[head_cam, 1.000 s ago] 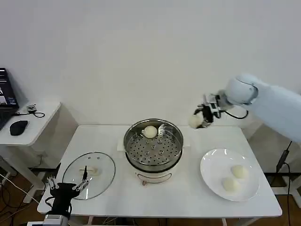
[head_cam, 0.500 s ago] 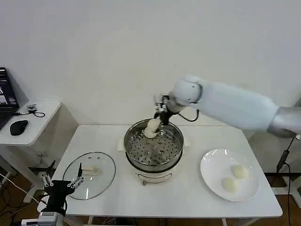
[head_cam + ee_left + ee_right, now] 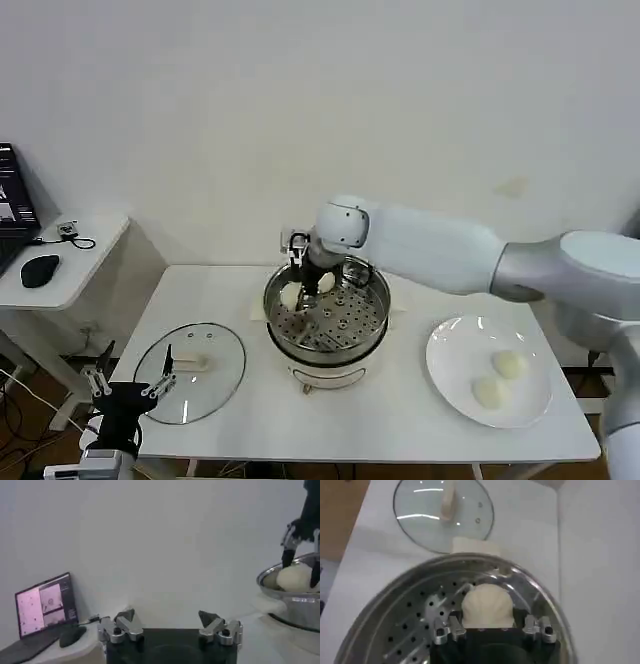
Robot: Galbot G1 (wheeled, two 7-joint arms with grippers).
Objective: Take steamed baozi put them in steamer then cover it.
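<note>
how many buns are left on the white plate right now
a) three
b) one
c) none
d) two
d) the head view shows two buns lying on the plate, while the right claw holds another bun inside the steamer.

The right arm (image 3: 420, 245) partly hides the steamer's (image 3: 327, 320) far rim.

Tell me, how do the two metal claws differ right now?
The right gripper is down inside the steamer, its jaws shut on a baozi; the left gripper is open and holds nothing. The right one reaches across the table, while the left one sits low at the table's near edge beside the cover. Both have two jaws.
</note>
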